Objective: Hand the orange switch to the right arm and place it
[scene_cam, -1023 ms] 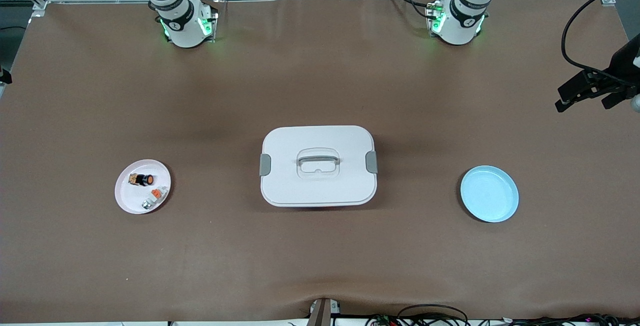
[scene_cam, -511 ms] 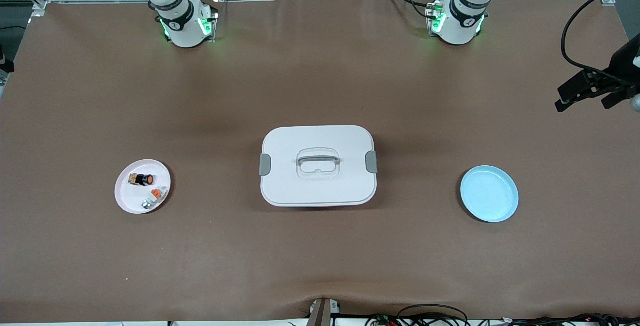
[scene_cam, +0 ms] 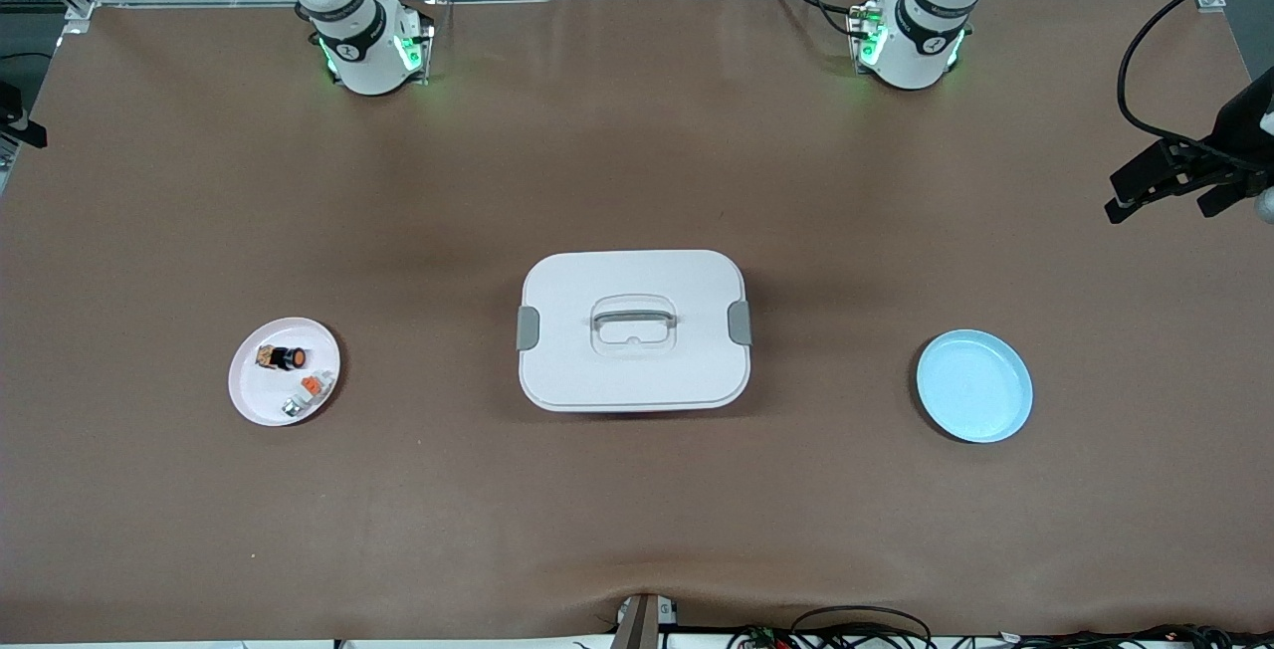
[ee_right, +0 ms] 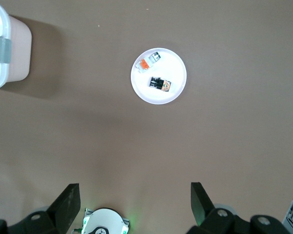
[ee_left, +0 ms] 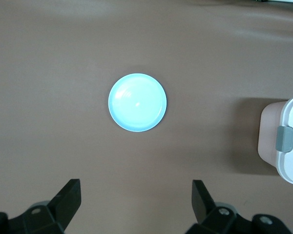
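Brown covering spreads over the desk [scene_cam: 637, 530]. From the front we see the orange switch [scene_cam: 283, 357] on a pink plate [scene_cam: 251, 400] toward the right arm's end, beside a grey-white piece [scene_cam: 310, 388]. A lidded white box [scene_cam: 634, 330] sits mid-desk, and a blue plate [scene_cam: 973, 385] lies toward the left arm's end. We read no writing.

Through the left wrist view, the left hand [ee_left: 136, 202] hangs wide open and empty over bare desk near the blue plate.

Through the right wrist view, the right hand [ee_right: 135, 201] is likewise spread, empty, above the right arm's base.

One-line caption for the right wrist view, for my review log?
Open right gripper high above table; orange switch and grey-white piece lie on white plate.
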